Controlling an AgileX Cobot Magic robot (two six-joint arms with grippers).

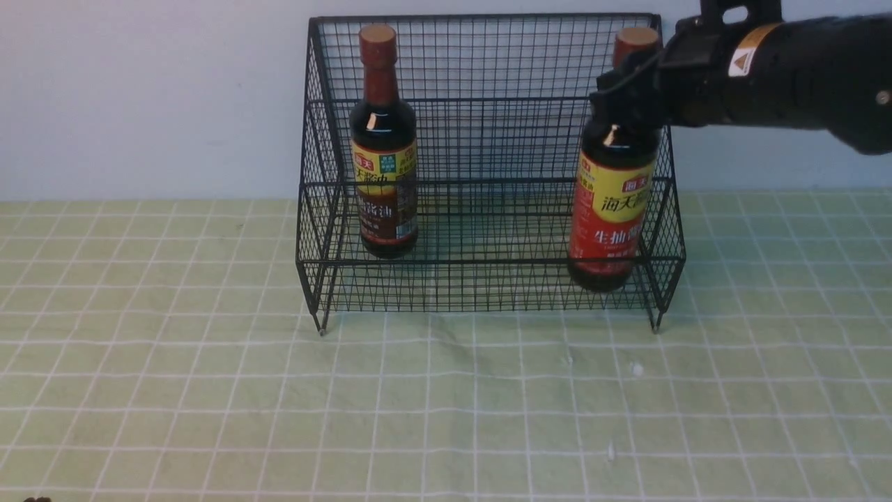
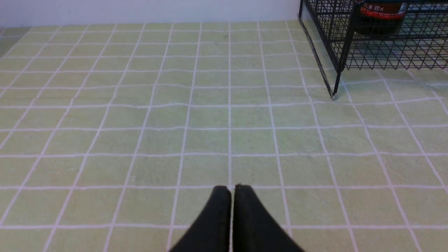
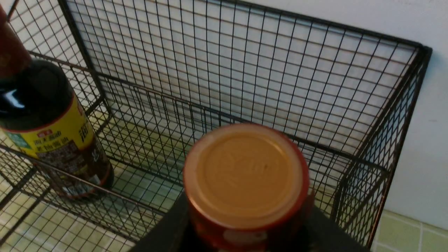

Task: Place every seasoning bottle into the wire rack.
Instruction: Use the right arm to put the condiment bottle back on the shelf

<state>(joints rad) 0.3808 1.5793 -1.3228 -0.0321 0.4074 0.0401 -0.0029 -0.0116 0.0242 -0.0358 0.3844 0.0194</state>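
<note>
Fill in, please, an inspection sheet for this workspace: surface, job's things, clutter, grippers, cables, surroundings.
surface: green cloth with white grid lines, slightly wrinkled.
job's things: wire rack stands on the cloth; brown-label bottle upright inside, on its left; red-label bottle upright at its right end, held by the neck; cannot tell whether it rests on the rack.
clutter: a few white specks in front of the rack.
grippers: left gripper shut, empty, above the cloth; right gripper shut on the red-label bottle.
cables: thin black cable at the right gripper.
surroundings: plain pale wall.
</note>
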